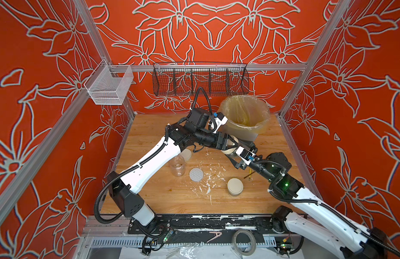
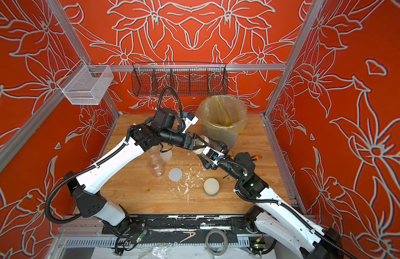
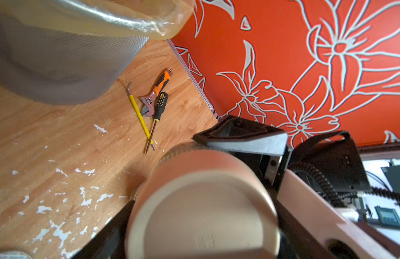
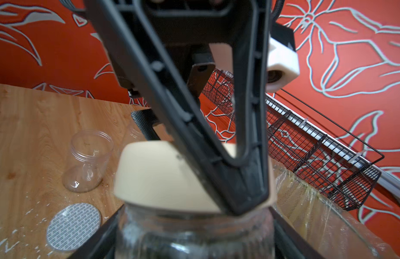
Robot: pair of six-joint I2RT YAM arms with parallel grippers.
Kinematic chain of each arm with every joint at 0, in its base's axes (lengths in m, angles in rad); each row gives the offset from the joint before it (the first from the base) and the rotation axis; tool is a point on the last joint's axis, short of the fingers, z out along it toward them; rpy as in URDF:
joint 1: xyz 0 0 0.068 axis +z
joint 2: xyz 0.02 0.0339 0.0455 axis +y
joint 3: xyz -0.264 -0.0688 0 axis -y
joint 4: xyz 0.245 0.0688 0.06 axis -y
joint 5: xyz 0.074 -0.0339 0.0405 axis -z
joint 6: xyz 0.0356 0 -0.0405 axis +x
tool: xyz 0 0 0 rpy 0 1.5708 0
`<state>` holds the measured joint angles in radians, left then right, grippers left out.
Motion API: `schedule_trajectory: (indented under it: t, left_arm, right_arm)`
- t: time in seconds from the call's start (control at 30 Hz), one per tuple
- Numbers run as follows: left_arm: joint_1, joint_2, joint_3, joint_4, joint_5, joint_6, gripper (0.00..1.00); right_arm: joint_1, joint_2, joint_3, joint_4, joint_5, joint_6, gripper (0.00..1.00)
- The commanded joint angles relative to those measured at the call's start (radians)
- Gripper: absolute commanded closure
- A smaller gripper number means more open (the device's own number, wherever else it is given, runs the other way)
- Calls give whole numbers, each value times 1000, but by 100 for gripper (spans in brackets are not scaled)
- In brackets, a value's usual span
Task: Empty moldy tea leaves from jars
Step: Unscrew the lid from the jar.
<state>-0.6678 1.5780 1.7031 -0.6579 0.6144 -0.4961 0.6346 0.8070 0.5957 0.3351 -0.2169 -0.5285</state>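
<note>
A clear jar [image 4: 194,237] hangs above the table just in front of the bin, with my right gripper [image 4: 194,243] shut on its glass body. Its cream lid [image 3: 201,208] sits between the fingers of my left gripper [image 3: 201,226], which is shut on it. In both top views the two grippers meet at this jar [image 2: 214,143]. A dark grainy band of tea leaves [image 3: 183,148] shows behind the lid. An open, empty tall jar [image 1: 177,166] stands on the table. A squat jar [image 1: 235,186] with a cream lid stands further forward.
The grey bin [image 1: 244,116] with a yellowish liner stands at the back. A dotted white lid [image 1: 196,174] and a cream lid [image 1: 186,154] lie near the empty jar. A wrench [image 3: 155,94], a screwdriver [image 3: 158,107] and a yellow pick [image 3: 138,112] lie by the right wall. White flakes [image 1: 208,181] litter the table.
</note>
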Motion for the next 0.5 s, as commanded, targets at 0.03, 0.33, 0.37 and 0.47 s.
schedule_trajectory:
  t: [0.03,0.33,0.37,0.47]
  left_arm:
    - [20,-12,38,-65,-173,-232,55]
    - [20,-5,66,-58,-199,-351,57]
    - [20,-4,70,-63,-206,-346,57]
    - [20,-12,76,-80,-270,-320,57]
  right_arm:
    - [-4,-10,16,58,64,-101,73]
    - [-4,-9,4,55,76,-113,74]
    - [-4,-11,3,58,74,-109,74]
    - [-4,-24,4,57,72,-78,74]
